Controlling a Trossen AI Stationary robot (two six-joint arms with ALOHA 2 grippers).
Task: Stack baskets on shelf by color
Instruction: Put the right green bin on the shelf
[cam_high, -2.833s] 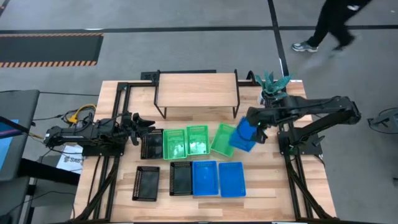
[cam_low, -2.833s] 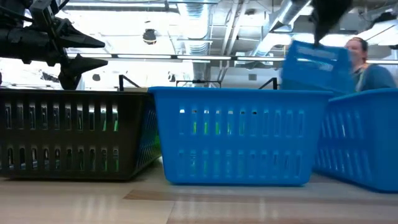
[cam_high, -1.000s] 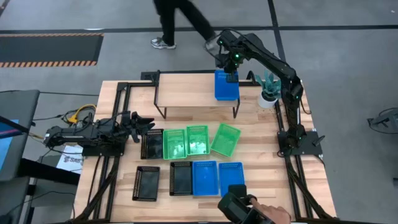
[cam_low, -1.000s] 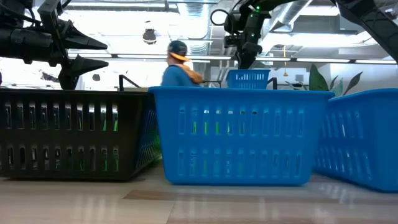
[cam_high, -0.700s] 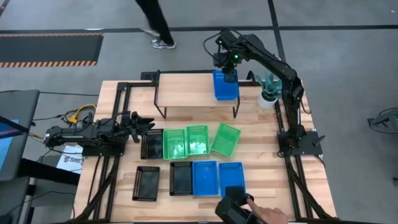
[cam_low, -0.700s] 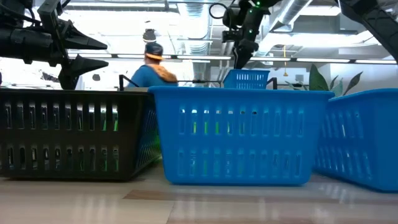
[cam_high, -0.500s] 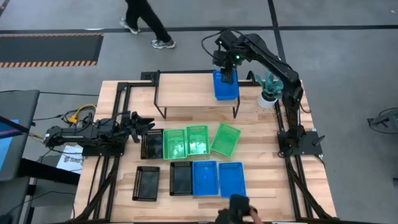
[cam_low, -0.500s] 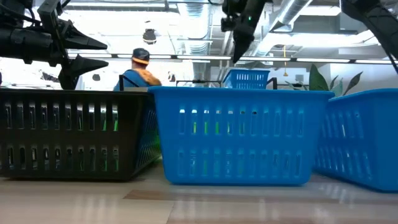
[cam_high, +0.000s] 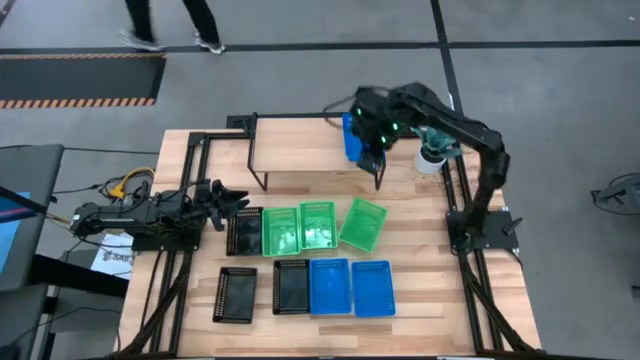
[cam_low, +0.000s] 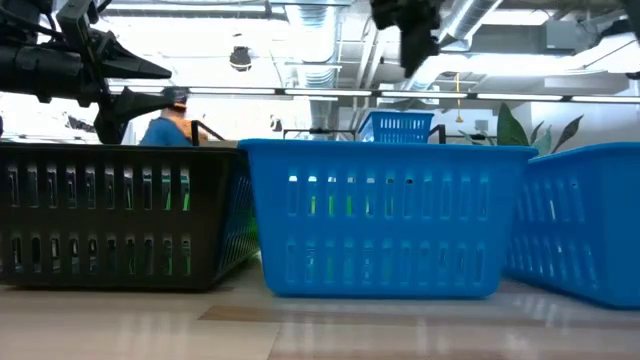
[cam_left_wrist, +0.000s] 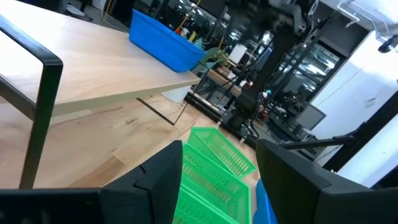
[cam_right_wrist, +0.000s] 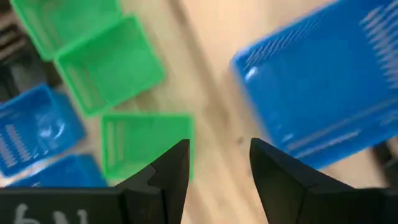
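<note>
Blue basket (cam_high: 350, 137) on shelf (cam_high: 300, 143) (right wrist view: empty, parted jaws)

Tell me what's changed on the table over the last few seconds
The right gripper carried a blue basket from beside the green ones up onto the right end of the shelf, let it go, and has now pulled back toward the table's middle, open and empty. The left gripper stayed open by the black basket. The other eight baskets on the table did not move.
</note>
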